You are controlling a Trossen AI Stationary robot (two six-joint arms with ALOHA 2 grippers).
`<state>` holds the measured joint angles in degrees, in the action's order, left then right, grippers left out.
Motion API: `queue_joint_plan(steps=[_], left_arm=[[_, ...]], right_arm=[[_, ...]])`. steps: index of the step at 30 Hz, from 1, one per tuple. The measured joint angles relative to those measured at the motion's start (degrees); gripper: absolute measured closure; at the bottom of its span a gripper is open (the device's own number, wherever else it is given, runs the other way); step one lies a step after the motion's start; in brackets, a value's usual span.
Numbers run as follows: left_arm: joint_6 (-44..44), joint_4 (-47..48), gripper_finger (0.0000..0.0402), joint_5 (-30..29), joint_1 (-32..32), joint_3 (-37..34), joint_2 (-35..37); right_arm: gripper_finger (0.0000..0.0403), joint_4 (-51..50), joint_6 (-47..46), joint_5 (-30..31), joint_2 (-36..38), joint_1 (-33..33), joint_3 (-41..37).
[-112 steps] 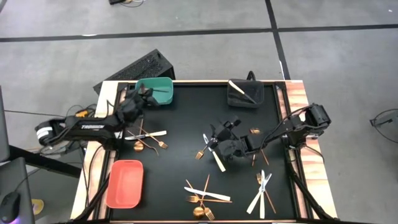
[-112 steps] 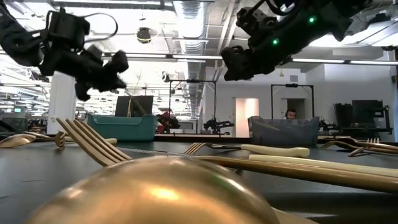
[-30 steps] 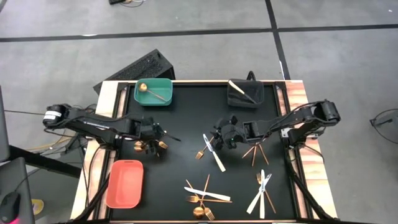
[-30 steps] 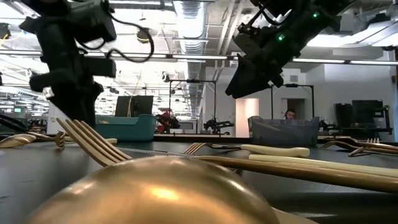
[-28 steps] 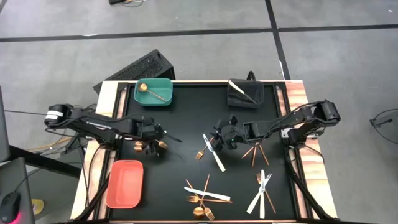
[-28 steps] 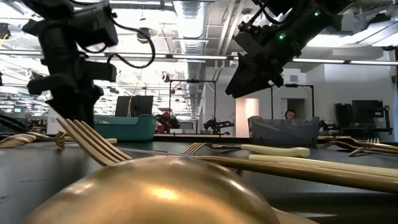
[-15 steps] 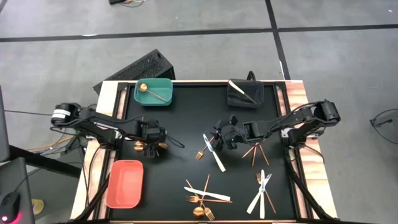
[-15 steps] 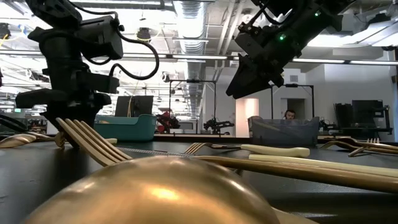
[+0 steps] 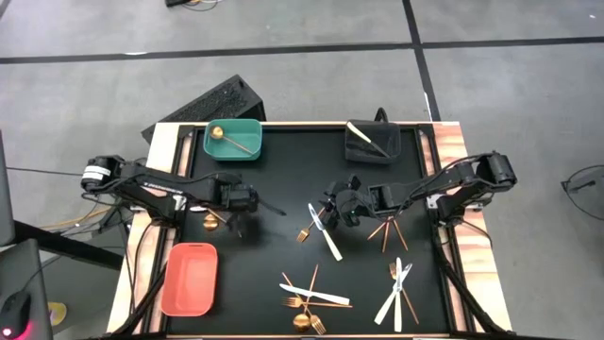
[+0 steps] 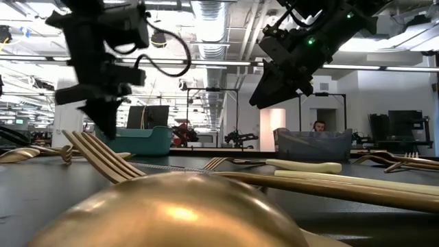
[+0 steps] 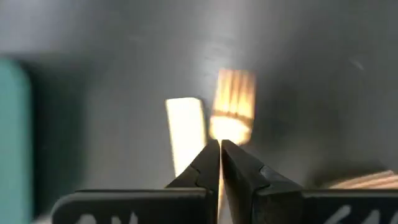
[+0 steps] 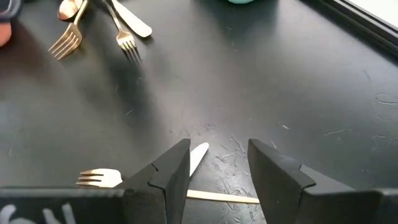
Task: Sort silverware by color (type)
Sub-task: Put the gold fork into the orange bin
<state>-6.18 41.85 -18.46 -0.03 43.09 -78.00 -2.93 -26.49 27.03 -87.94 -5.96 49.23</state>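
Note:
Gold forks, spoons and sticks and white knives lie scattered on the black mat. My left gripper (image 9: 239, 212) (image 11: 219, 149) is shut above the left cluster, off the table in the low view (image 10: 110, 130). A gold fork (image 11: 233, 102) and a white knife tip (image 11: 185, 130) show just past its fingertips. My right gripper (image 9: 327, 205) (image 12: 217, 152) is open and hovers over the middle white knife (image 9: 327, 232) and a gold fork (image 12: 99, 178), touching neither. A teal bin (image 9: 247, 151) holds a gold spoon, and a dark bin (image 9: 357, 151) holds a white knife. My left gripper holds nothing between its two fingertips; the gold fork lies on the mat below. The fingers point down from above, and the tined head lies on the mat past them. The blur hides whether the white knife beside it is touched.
A salmon bin (image 9: 190, 279) sits at the near left. More forks and knives lie along the near edge (image 9: 313, 297) and near right (image 9: 397, 288), with gold sticks (image 9: 389, 228) by the right arm. A gold piece (image 9: 209, 219) stays under the left arm.
My left gripper has risen off the table and shifted a little toward the table's right, fingers shut. The gold fork that lay beside it no longer shows on the mat in the high view. My right arm has kept still.

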Motion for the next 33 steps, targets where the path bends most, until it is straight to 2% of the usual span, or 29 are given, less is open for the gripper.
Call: queue_joint_plan(steps=[3, 7, 11, 16, 18, 22, 27, 33], left_arm=[[-4.3, 1.9, 0.0400, -1.8, -0.8, 2.6, 0.0], [-10.3, 9.5, 0.0401, -0.9, -4.2, 6.0, 0.0], [-21.7, 19.8, 0.0401, 2.8, -9.4, 10.9, 0.0], [-35.9, 27.8, 0.0401, 0.3, -17.8, 16.7, 0.1], [-43.6, 29.8, 0.0401, -3.1, -21.4, 18.0, 0.1], [-64.4, 30.8, 0.0401, -8.5, -29.4, 17.6, 0.5], [-87.2, 30.9, 0.0401, -9.0, -39.4, 15.8, 0.1], [-105.7, 30.9, 0.0401, -9.0, -48.8, 15.6, 0.0]], right_arm=[[0.0216, -0.1, 0.0, 0.0, 0.0, -0.4, 0.0], [0.0216, -0.4, 0.0, 0.0, 0.0, -1.6, 0.0], [0.0216, -1.4, 0.0, 0.0, 0.0, -2.4, 0.0], [0.0216, -1.1, 0.0, 1.8, 0.0, -2.2, 0.0], [0.0216, -1.1, 0.0, 1.8, 0.0, -1.9, 0.0], [0.0216, -1.1, 0.0, 1.9, 0.0, -1.7, 0.0], [0.0216, -1.1, 1.8, 2.0, 0.0, -1.7, 0.0], [0.0216, -0.8, 3.1, 2.0, 0.0, -0.8, 0.0]])
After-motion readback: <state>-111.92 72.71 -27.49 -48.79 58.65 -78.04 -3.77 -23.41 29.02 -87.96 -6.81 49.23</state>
